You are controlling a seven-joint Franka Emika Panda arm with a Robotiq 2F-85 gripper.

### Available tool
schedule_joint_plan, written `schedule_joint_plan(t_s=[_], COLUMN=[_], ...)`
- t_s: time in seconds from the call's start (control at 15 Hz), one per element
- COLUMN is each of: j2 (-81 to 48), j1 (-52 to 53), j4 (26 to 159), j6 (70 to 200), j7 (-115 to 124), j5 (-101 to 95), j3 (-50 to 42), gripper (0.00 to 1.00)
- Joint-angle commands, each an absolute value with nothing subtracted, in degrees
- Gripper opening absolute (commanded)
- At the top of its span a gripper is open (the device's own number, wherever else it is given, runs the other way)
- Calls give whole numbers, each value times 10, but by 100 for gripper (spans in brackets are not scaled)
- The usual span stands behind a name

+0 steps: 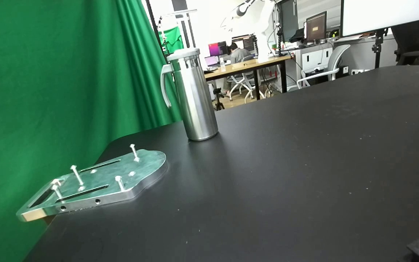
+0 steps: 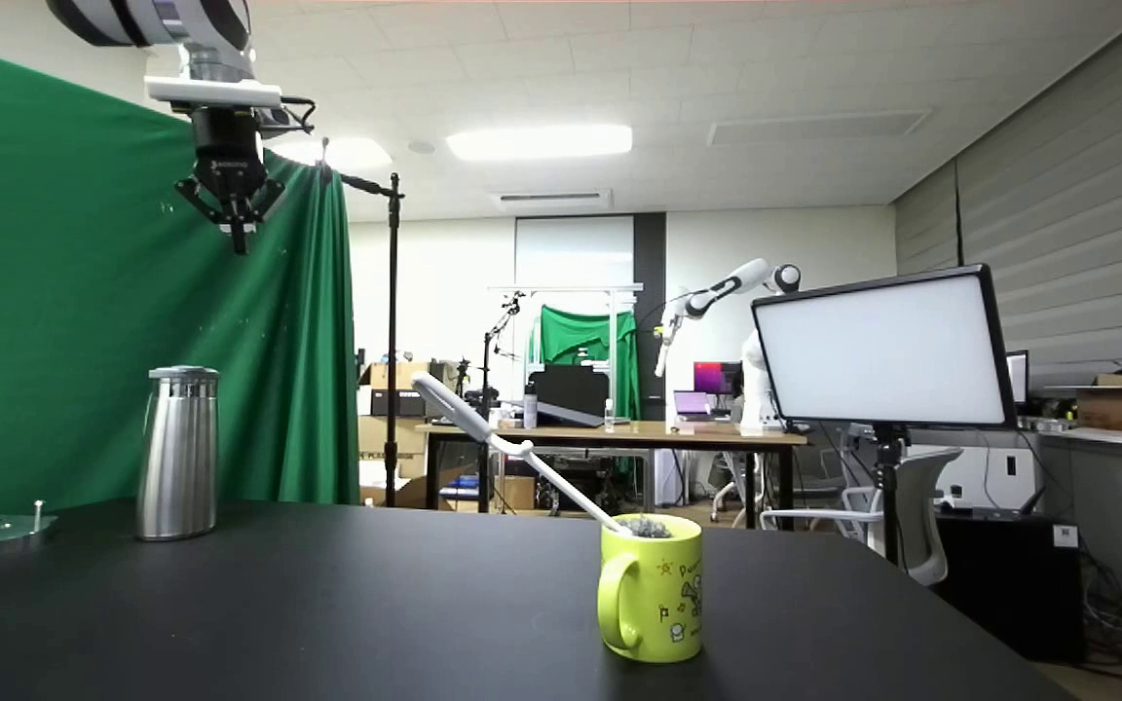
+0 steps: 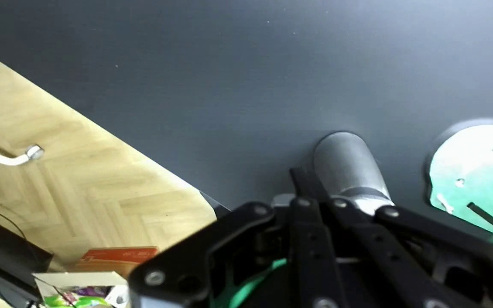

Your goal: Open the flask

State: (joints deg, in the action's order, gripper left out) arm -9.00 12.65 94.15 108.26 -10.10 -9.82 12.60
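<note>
The flask (image 1: 198,98) stands upright on the black table, brushed steel with a grey lid (image 1: 183,54) on top and a side handle (image 1: 164,85). It also shows at the left in an exterior view (image 2: 179,467), lid on. In the wrist view the flask body (image 3: 349,162) is seen from above, its top partly hidden behind the fingers. My gripper (image 2: 240,239) hangs in the air well above the flask and a little to its right in that view. Its fingers are together with nothing visible between them; they also show closed in the wrist view (image 3: 310,184).
A green-tinted plate with upright pegs (image 1: 144,167) lies beside the flask at the table's edge. A yellow-green mug (image 2: 654,594) with a white-handled brush (image 2: 561,482) stands on the black table (image 2: 376,604). A green curtain (image 1: 67,72) hangs behind.
</note>
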Motion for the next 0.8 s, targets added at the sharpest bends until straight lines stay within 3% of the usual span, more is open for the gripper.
schedule_joint_plan(t_s=[0.0, 0.13, 0.73], j2=[-172, -146, -184], j1=[141, 144, 148], j4=[836, 880, 833], j6=[1057, 1074, 1056], j7=[-120, -111, -120], j5=[-52, -63, -53], j3=[139, 135, 135], gripper=[0, 0, 0])
